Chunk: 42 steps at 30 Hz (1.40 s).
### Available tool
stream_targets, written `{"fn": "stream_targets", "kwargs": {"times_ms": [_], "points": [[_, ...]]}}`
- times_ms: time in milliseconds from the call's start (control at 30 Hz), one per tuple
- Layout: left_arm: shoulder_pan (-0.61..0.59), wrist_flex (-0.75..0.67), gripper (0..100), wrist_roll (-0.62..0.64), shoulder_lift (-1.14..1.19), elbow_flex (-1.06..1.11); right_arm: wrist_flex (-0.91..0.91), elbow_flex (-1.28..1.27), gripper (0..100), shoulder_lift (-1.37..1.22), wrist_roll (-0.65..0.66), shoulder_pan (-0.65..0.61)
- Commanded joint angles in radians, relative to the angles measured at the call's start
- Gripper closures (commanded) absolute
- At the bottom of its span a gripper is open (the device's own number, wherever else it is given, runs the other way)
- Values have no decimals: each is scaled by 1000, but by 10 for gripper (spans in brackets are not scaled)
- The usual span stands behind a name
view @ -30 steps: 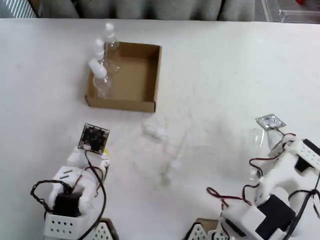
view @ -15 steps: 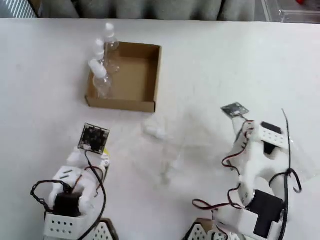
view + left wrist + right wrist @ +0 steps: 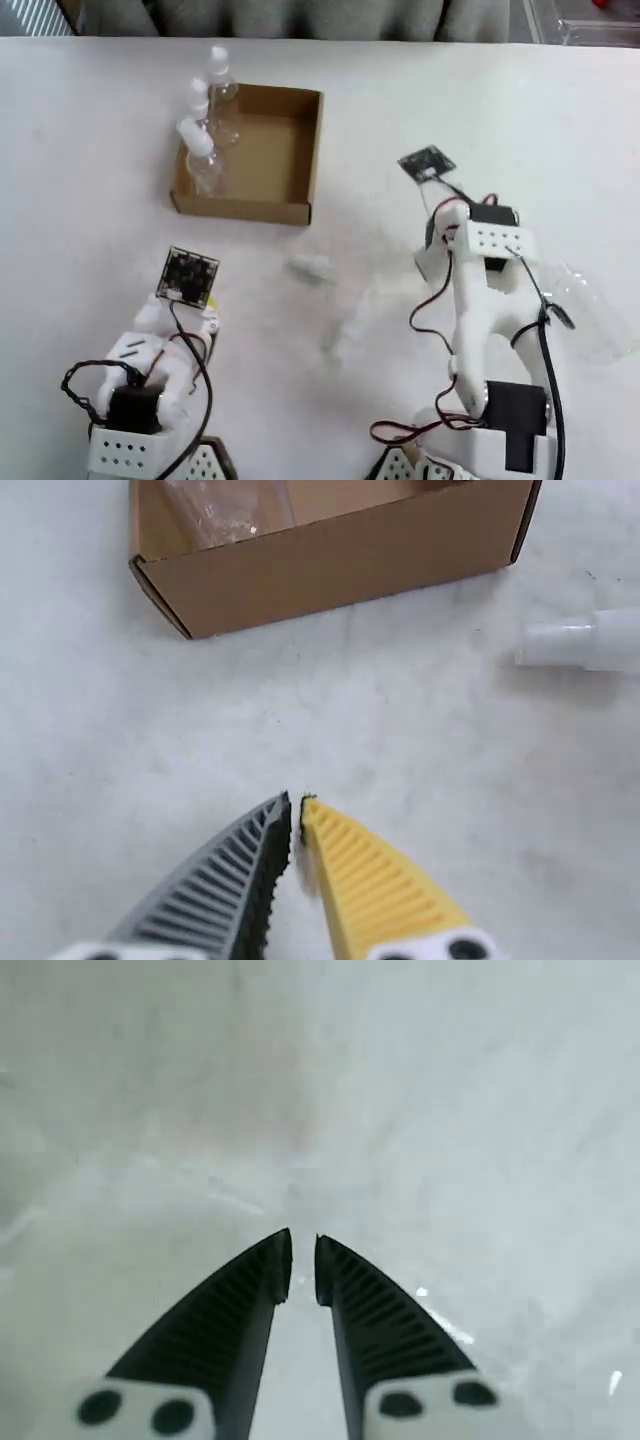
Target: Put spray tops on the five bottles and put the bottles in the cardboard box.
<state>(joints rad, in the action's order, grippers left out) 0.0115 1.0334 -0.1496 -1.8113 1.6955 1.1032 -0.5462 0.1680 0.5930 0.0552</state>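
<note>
Capping stands at three of five, I judge. My left fingers (image 3: 297, 808) are pinched nearly shut on nothing, low over the tabletop (image 3: 90, 130), near the cardboard box (image 3: 240, 208). Three topped bottles (image 3: 203, 160) stand inside along its left wall. A loose spray top (image 3: 585, 640) lies near the box's front right corner. My right fingers (image 3: 303, 1260) are narrow and empty. Farthest right lies what looks like a clear bottle (image 3: 592, 305). I'd open wide and grasp it.

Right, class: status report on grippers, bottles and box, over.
Left gripper shut, empty. Right gripper shut, empty. Three topped bottles in cardboard box. Loose spray top on table; nothing blocking.
</note>
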Motion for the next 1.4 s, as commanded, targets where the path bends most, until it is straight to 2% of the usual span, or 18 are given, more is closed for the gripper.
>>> {"fn": "stream_targets", "kwargs": {"times_ms": [0, 100, 167, 367, 433, 600, 767, 900, 1067, 1300, 1367], "points": [[10, -34, 978, -11, -4, -3, 38, 121, 980, 8, 41, -7], [10, -34, 978, -11, -4, -3, 165, 175, 976, 7, 227, -7], [10, -34, 978, -11, -4, -3, 243, 184, 938, 16, 339, 2], [10, -34, 978, -11, -4, -3, 355, 157, 649, 70, 664, 133], [10, -34, 978, -11, -4, -3, 375, 112, 601, 104, 796, 183], [10, -34, 978, -11, -4, -3, 280, -41, 598, 237, 970, 285], [10, -34, 978, -11, -4, -3, 77, -264, 597, 332, 1128, 297], [10, -31, 978, -11, -4, -3, -87, -393, 596, 340, 1169, 297], [10, -29, 978, -11, -4, -3, -199, -480, 597, 338, 1169, 294], [10, -29, 978, -11, -4, -3, -262, -414, 598, 157, 1162, 295], [10, -29, 978, -11, -4, -3, -266, -344, 598, 62, 1111, 302]]}}
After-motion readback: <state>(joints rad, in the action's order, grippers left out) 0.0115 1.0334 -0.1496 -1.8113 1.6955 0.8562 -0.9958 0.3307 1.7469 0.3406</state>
